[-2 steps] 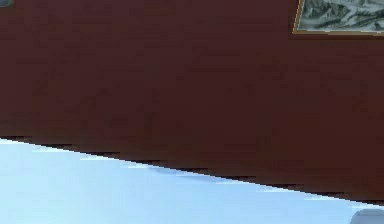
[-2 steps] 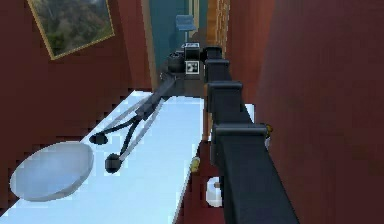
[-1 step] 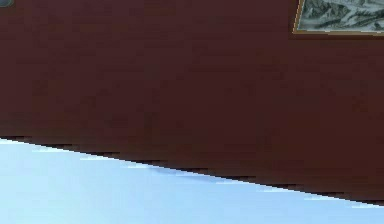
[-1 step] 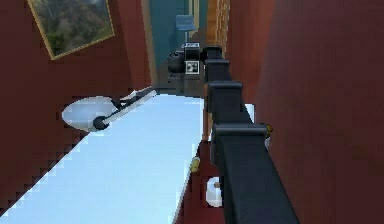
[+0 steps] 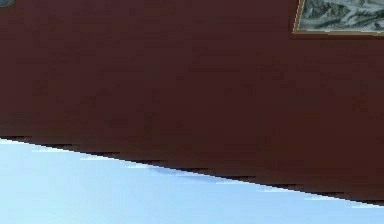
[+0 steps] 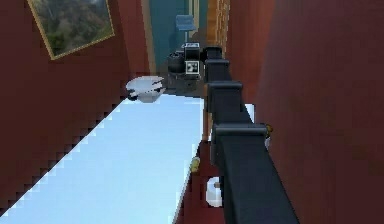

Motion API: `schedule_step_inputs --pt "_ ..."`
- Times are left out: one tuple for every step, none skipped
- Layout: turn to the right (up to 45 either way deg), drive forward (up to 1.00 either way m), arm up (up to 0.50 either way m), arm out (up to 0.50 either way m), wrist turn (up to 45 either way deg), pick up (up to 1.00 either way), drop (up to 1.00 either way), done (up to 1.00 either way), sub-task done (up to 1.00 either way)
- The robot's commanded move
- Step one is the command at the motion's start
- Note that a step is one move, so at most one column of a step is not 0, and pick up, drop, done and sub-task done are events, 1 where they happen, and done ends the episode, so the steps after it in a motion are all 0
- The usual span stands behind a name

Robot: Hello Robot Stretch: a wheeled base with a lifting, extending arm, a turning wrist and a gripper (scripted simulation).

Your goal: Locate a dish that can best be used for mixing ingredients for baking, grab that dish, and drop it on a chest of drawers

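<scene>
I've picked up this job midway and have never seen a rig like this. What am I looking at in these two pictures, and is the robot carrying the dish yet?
This is a wheeled robot with one extending arm. The forward view looks ahead and slightly down: a dark red wall, a framed picture at the top right and a pale surface below. The arm side view looks out along the arm, the dark bar rising from the bottom edge. The gripper sits at its far end. Beside the arm runs a long pale top, and a whitish bowl-shaped thing is at its far end. A second framed picture hangs at the upper left. I cannot tell whether the gripper holds anything.
</scene>
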Motion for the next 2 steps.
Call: schedule_step_inputs --pt "0.0 0.0 0.0 0.0 45.0 0.0 0.0 0.0 0.0" --pt "0.0 0.0 0.0 0.0 36.0 0.0 0.0 0.0 0.0"
